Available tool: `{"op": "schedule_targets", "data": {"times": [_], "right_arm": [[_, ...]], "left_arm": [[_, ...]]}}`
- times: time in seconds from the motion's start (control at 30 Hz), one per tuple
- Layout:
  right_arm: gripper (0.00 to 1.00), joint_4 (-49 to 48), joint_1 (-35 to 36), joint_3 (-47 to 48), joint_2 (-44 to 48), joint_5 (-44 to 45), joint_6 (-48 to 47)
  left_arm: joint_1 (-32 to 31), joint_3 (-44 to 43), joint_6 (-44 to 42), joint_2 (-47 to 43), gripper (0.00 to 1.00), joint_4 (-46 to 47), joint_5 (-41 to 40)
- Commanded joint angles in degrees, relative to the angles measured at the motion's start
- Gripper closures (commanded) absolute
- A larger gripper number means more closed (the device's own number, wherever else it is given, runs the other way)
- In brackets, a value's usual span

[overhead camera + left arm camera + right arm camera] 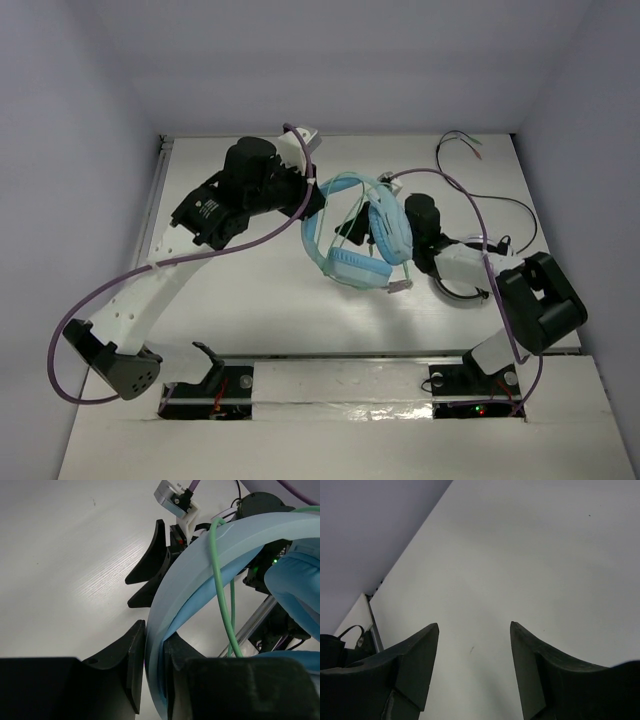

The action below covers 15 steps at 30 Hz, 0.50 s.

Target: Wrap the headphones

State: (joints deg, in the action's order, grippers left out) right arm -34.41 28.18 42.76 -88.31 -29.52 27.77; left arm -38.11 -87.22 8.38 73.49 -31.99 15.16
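The light blue headphones are held up over the middle of the table, one ear cup low and the other to its right. My left gripper is shut on the headband; in the left wrist view the band runs between both pads. The pale green cable crosses over the headband and hangs down. My right gripper is open and empty below the headband. It also shows in the left wrist view. The right wrist view shows only bare table between its fingers.
A thin black cable with coloured tips lies at the back right. A round black-and-white coil lies under the right arm. White walls enclose the table on three sides. Purple robot cables loop around both arms.
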Motion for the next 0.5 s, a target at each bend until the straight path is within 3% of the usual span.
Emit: {"op": "schedule_targets", "data": {"times": [0.0,0.2,0.27,0.4,0.47], "right_arm": [[0.35,-6.7,-0.1,-2.0,1.8,0.2,1.8],[0.37,-7.2,-0.1,-6.4,4.1,5.4,5.3],[0.38,-3.5,-0.1,-6.6,5.7,11.4,4.9],[0.69,6.7,-0.1,-2.1,7.9,24.7,4.2],[0.65,11.8,-0.1,0.2,8.0,32.2,5.0]], "left_arm": [[1.0,-3.4,3.6,-0.1,1.0,4.1,1.4],[3.9,-3.5,5.2,0.0,1.0,6.6,3.1],[3.9,-3.4,5.4,-0.1,1.0,6.9,4.1],[3.9,-3.0,5.2,-0.8,1.0,6.5,5.0],[3.9,-3.0,5.0,-1.2,1.0,6.0,5.0]]}}
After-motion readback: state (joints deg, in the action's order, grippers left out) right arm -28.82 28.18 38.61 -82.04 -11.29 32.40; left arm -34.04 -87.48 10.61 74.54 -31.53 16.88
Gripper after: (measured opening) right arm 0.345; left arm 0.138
